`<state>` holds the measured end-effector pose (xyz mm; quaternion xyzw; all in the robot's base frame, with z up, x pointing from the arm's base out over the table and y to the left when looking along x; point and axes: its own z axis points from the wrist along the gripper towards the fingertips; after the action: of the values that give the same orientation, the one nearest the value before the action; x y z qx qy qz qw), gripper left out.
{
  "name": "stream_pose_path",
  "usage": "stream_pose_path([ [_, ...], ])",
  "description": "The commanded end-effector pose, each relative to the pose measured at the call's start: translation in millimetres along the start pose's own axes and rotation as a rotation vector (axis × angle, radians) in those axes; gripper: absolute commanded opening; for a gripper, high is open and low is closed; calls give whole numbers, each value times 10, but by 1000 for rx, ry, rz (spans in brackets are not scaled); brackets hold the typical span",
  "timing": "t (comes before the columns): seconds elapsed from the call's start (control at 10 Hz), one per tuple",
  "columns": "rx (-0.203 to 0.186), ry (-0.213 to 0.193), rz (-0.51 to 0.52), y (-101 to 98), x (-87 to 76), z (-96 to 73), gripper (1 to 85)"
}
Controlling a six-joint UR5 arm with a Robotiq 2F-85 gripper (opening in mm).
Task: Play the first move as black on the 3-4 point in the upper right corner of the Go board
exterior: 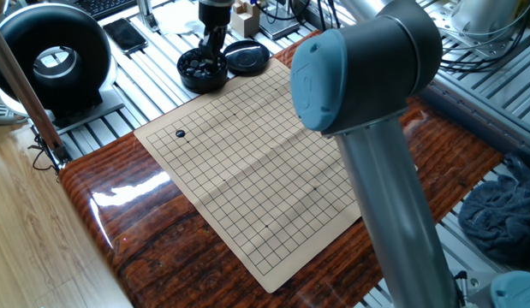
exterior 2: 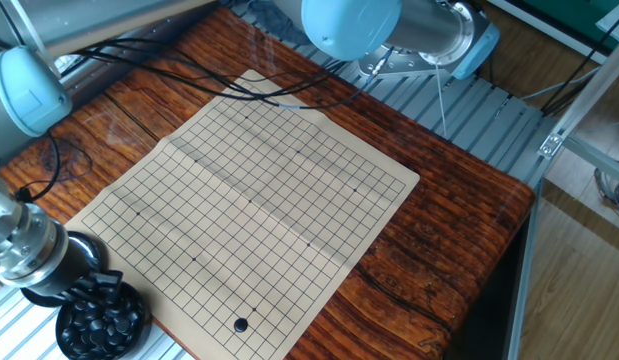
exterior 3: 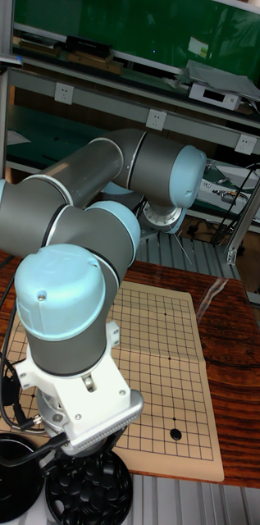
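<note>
One round black Go stone (exterior: 181, 133) sits on the beige gridded Go board (exterior: 256, 162), near a corner on the side by the black bowl of stones (exterior: 203, 70); placement looks done; hand (exterior: 213, 44) over that bowl, fingers' spread cannot be told; what is left, if anything, is withdrawal.

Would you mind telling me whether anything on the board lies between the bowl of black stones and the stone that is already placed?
Nothing visible does. The gripper is above the bowl of black stones, and the grid between it and the single black stone on the board holds no other stones or objects.
</note>
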<state>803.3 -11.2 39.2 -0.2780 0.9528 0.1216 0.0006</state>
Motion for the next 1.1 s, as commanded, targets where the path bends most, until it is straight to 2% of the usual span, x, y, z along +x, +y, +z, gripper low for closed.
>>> stream_pose_path([
  [0.0, -13, -10, -3, 20, -30, 6, 223],
  [0.5, -16, -14, 0, 30, -41, 3, 220],
  [1.0, -15, -15, 12, 44, -52, -16, 147],
])
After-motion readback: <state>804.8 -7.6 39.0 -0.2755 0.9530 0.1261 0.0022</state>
